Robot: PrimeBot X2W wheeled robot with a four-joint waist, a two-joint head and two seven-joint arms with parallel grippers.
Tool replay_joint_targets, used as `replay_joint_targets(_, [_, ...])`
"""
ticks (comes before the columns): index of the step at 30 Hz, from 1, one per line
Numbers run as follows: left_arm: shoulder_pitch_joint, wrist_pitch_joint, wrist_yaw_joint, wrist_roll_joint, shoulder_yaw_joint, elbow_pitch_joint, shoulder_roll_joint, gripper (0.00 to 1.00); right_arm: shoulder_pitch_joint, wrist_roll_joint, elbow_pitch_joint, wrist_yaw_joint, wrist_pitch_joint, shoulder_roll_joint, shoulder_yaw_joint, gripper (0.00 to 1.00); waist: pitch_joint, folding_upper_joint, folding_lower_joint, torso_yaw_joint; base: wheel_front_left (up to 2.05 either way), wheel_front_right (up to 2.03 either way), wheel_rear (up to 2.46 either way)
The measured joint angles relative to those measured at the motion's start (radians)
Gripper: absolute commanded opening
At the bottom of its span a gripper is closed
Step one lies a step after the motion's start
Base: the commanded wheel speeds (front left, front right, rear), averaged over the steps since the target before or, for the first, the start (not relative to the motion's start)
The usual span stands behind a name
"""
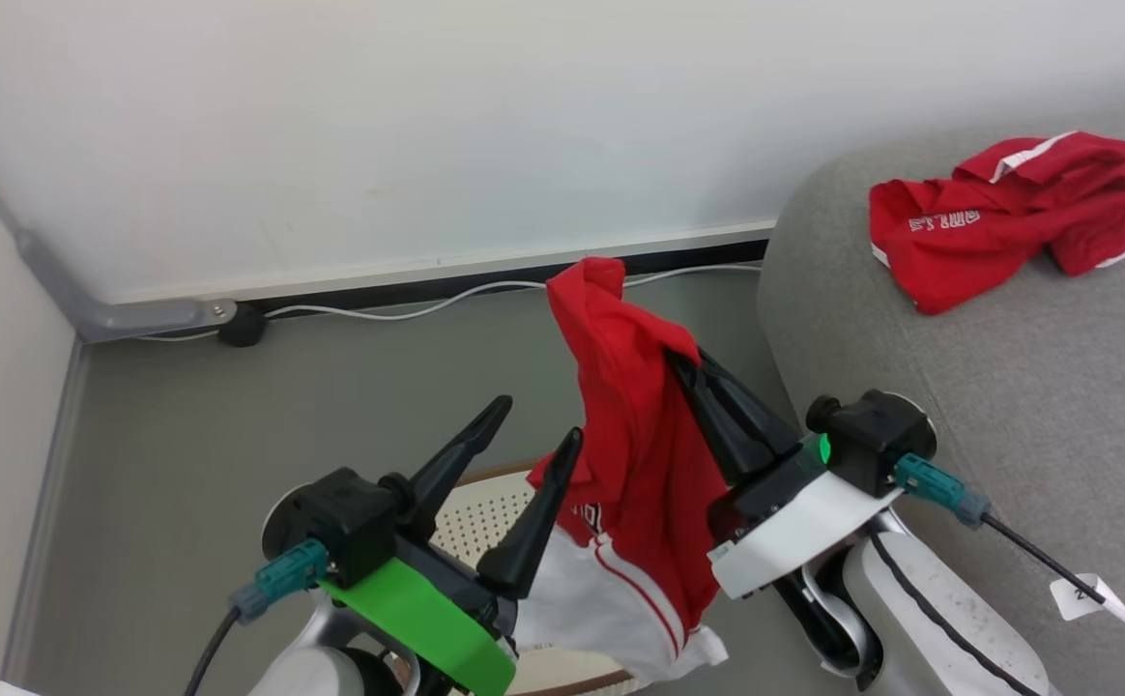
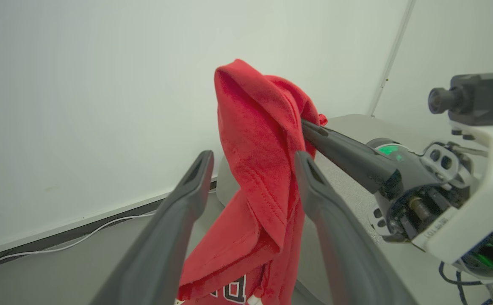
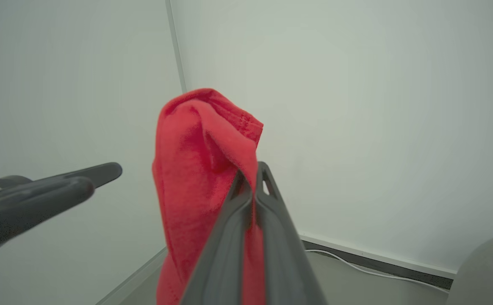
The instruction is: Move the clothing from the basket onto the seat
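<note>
One red piece of clothing with white panels hangs in the air over the basket, whose cream perforated wall shows below it. My right gripper is shut on the cloth's upper part, and its wrist view shows its closed fingers pinching a red fold. My left gripper stands open just left of the hanging cloth. From the left wrist, the cloth hangs beyond the spread fingers. A second red piece of clothing lies crumpled on the grey seat at the right.
A pale wall with a dark baseboard runs close behind. A white cable lies along it on the grey floor. A side wall closes the left. A tagged black cable trails from my right wrist over the seat.
</note>
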Motion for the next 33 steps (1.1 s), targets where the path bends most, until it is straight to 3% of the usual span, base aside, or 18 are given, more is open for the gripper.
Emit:
replay_joint_targets(13, [0.006,0.002,-0.010,0.006,-0.070,0.006,-0.004,1.00,0.032,-0.011,-0.125,-0.076,0.000,-0.032,-0.086,0.00,0.056,0.0000,0.0000,-0.170,0.00,0.00,0.00])
replay_joint_targets(23, [0.001,0.023,-0.001,0.038,-0.065,-0.019,0.013,1.00,0.004,0.010,-0.177,-0.075,0.000,-0.058,-0.169,0.00,0.158,0.0000,0.0000,-0.286,0.00,0.00,0.00])
replay_joint_targets(33, [0.000,0.070,0.005,0.052,-0.103,-0.016,0.017,1.00,-0.278,0.105,-0.121,-0.075,0.034,-0.111,-0.369,0.00,0.313,0.0000,0.0001,-0.309,0.00,0.00,0.00])
